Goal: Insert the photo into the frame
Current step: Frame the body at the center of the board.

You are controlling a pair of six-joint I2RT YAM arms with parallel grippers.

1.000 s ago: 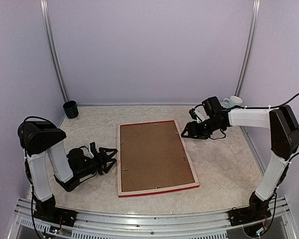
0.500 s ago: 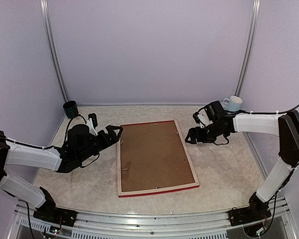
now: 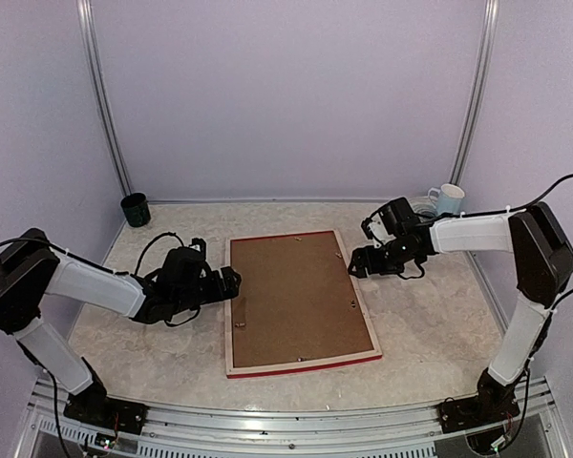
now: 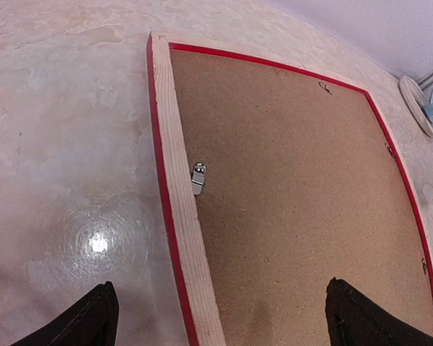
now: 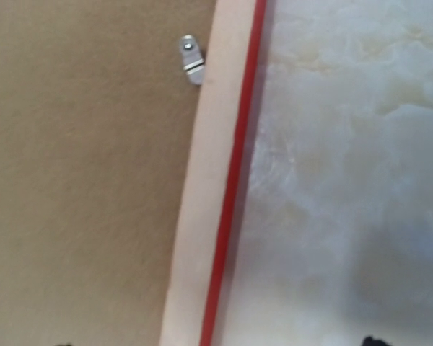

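The left gripper [image 3: 231, 283] is swung, spread wide, to the frame [image 3: 230, 334]'s mid-left rail. The right gripper [image 3: 360, 260] is widened, empty. Unclipping is likely being prepared.

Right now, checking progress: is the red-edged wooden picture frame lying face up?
No, the frame shows its pale wood back and brown backing board.

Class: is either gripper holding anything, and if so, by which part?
Nothing is held. The left gripper and the right gripper stand open at opposite long edges of the frame.
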